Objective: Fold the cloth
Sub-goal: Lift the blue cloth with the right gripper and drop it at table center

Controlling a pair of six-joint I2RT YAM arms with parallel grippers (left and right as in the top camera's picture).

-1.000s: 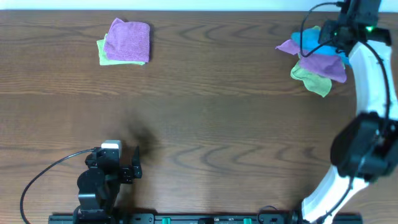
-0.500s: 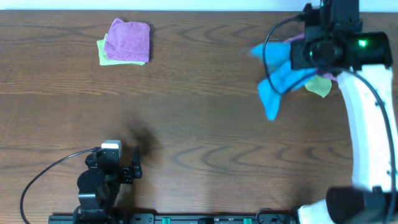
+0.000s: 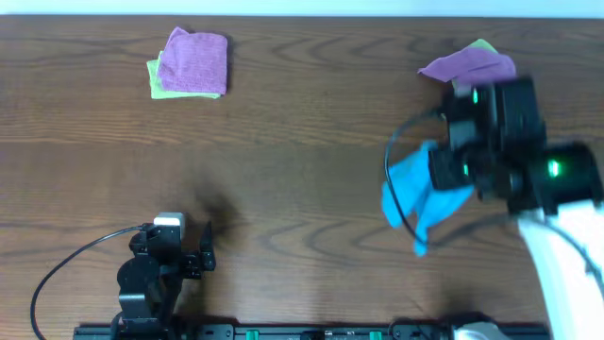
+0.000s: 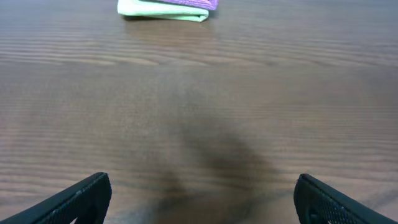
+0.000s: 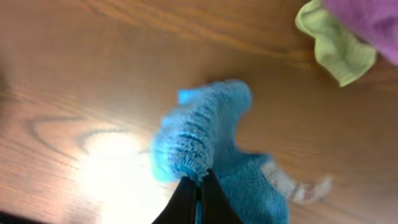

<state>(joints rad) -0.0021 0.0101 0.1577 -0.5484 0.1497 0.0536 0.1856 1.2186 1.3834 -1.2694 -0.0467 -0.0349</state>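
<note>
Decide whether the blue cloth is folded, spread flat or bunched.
Bunched. The blue cloth hangs crumpled from the shut right tool, pinched at one point, neither flat nor neatly folded.

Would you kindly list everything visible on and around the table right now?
cloth: one, sky blue, hanging bunched from the right gripper, right of centre.
purple cloths: two, purple, one folded at far left, one loose at far right.
light green cloths: two, light green, one under the folded purple one, one peeking out beside the loose purple one.
table: one, dark brown wood grain, under everything.
left gripper: one, black, near edge at left, open and holding nothing.
right gripper: one, black, right side, shut on the cloth.
</note>
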